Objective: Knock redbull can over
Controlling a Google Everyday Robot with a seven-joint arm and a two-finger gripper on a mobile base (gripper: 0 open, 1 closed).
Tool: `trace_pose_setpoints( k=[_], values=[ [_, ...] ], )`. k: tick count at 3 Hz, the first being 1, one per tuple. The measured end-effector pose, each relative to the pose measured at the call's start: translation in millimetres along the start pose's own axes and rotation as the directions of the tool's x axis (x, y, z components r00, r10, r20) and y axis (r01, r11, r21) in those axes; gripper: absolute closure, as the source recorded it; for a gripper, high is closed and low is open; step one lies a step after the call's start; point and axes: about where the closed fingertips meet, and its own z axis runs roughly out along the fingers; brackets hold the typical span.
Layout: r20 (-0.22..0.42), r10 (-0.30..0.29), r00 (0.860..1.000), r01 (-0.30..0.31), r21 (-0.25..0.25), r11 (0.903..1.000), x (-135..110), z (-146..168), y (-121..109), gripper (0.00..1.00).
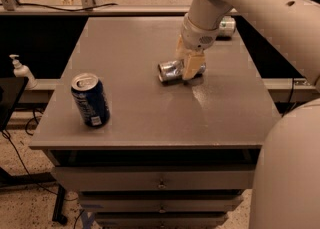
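The redbull can (170, 70) is slim and silver and lies on its side near the middle of the grey table (150, 108), its top facing left. My gripper (191, 66) hangs from the arm at the can's right end, with its tan fingers (192, 64) down at the tabletop, one in front of the can. The can's right part is hidden behind the fingers.
A wider dark-blue can with a white label (90, 99) stands upright near the table's front left corner. A pale can (227, 25) lies at the back right, partly behind the arm. A pump bottle (21, 71) stands off the table's left. Drawers are below.
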Motion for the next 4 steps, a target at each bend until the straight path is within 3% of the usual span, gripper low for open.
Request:
trace_pose_setpoints(
  k=[1,2,3,4],
  values=[
    [-0.007,-0.026,1.000,0.026,-0.008,0.9996,-1,-1,-1,0.00],
    [-0.005,-0.028,1.000,0.028,-0.008,0.9996,0,-2,0,0.00],
    [0.067,0.039,0.997,-0.041,0.025,0.9989,15,-12,2,0.00],
    [0.239,0.176,0.955,-0.201,0.083,0.9761,45,-29,7,0.00]
  ],
)
